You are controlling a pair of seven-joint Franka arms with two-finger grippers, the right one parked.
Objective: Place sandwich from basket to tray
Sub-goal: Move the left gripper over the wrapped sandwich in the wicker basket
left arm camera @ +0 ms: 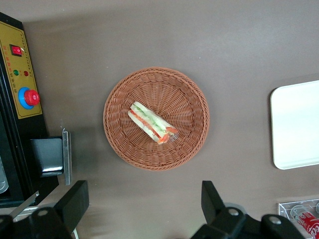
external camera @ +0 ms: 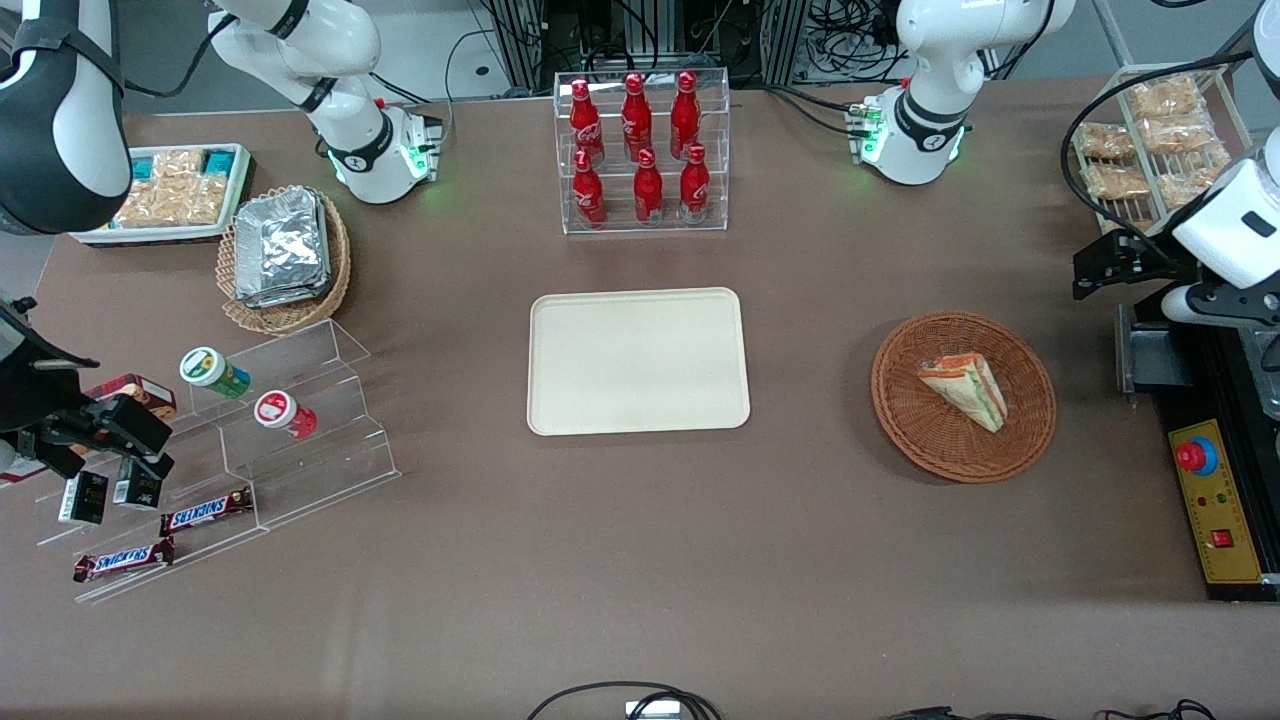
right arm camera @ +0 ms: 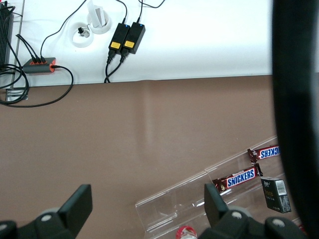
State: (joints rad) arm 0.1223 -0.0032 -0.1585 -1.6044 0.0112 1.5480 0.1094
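My gripper [left arm camera: 144, 209] hung spread and empty at the desk's working-arm edge, above the basket [left arm camera: 189, 94]; next I had to descend on the sandwich [left arm camera: 152, 122].

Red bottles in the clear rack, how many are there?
6 red bottles: three on the clear rack's upper step, three on the lower, farther from the camera than the tray. None seems hidden. The gripper hovers open near the sandwich basket.
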